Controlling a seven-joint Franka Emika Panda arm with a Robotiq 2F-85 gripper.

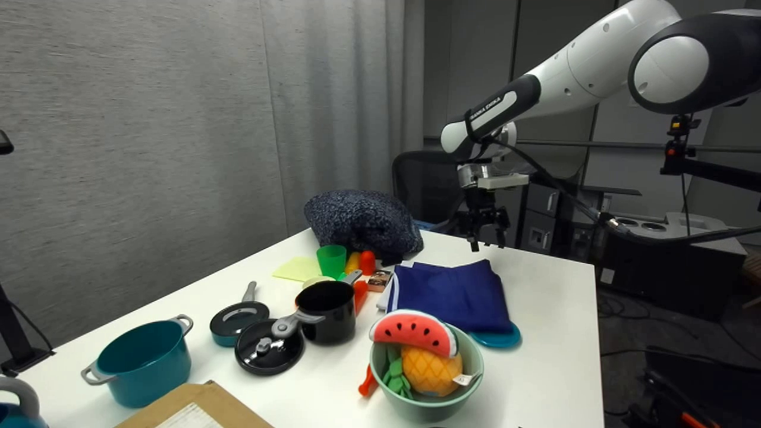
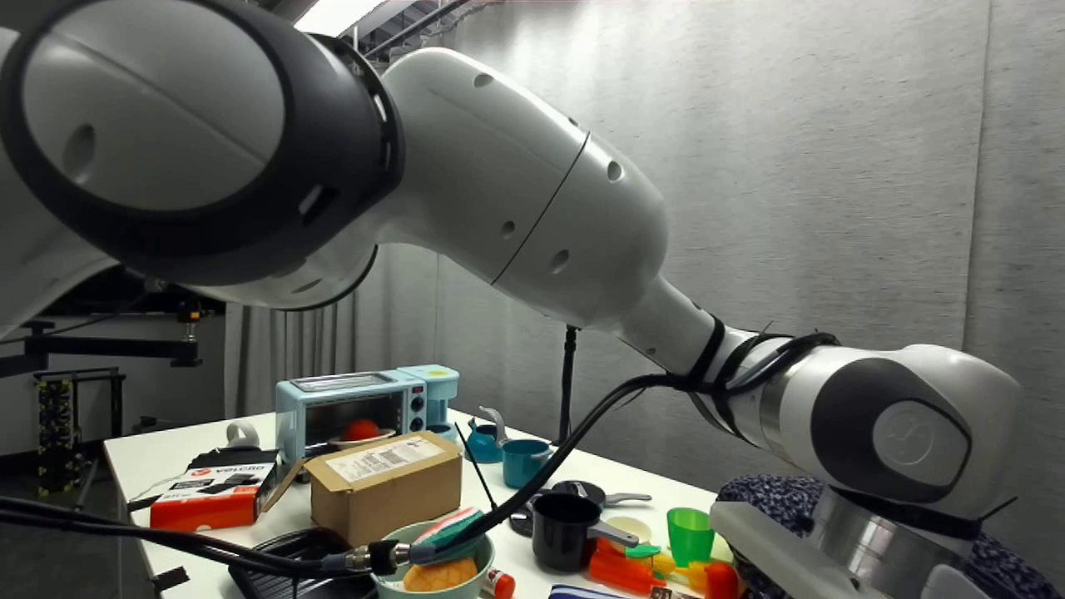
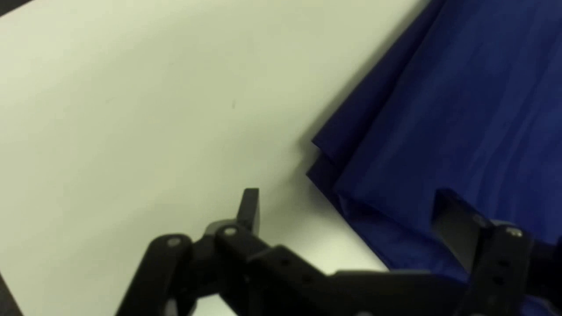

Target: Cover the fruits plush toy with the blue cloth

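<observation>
Hovering empty, gripper (image 1: 487, 244) spread wide near blue cloth (image 1: 449, 297), teal disc (image 1: 501, 338) partly beneath, black pot (image 1: 330, 318) nearby

On the white tabletop (image 1: 553, 333), the blue cloth (image 1: 449, 297) is laid in folds, a teal disc (image 1: 499, 339) partly covered by its edge. A pale green bowl (image 1: 419, 410) is set near the cloth. A black saucepan (image 1: 330, 324), a teal pot (image 1: 148, 374), a black lid (image 1: 274, 355), a navy mound (image 1: 362, 219), a cardboard box (image 2: 387, 499) and a toaster oven (image 2: 349, 408) are also borne there.
</observation>
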